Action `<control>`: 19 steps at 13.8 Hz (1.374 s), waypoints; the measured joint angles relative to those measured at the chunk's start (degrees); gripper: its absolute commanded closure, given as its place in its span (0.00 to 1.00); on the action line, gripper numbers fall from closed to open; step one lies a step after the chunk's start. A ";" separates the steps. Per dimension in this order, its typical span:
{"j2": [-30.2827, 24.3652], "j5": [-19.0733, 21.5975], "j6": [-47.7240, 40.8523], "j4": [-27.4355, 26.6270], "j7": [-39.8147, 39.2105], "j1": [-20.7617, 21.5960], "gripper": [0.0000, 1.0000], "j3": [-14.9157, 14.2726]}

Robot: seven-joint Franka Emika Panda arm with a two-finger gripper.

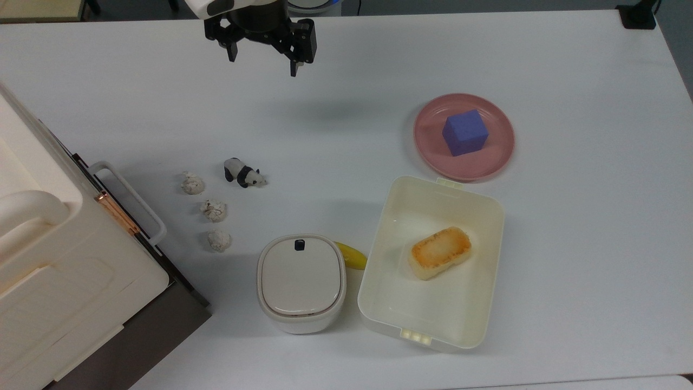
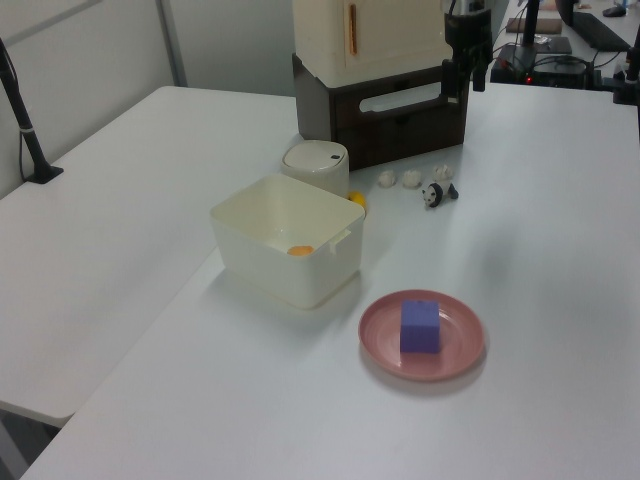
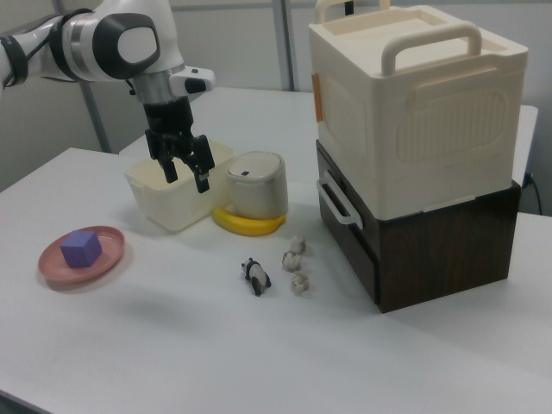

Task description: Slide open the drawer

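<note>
The tool [image 1: 263,58] hangs open and empty above the table [image 1: 346,81], well apart from the shut drawer [image 3: 343,226]

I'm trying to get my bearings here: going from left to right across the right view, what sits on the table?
Pink round plate with a purple cube → cream open lunch box → small black-and-white panda figure → dark brown wooden drawer with white loop handle, under the cream plastic cabinet.

Open claw [image 1: 263,60] hangs above the table [image 1: 568,260], well apart from the drawer [image 1: 132,208] handle
</note>
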 measured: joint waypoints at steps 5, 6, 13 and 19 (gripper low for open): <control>0.00 1.39 3.64 0.27 -10.48 -0.01 0.00 -0.58; 0.06 1.40 6.68 0.25 -13.39 0.00 0.00 -1.67; 6.47 -0.11 28.18 0.06 -31.54 -0.07 0.03 -10.03; 16.54 -8.67 46.32 -0.03 -33.62 -0.02 0.07 -15.29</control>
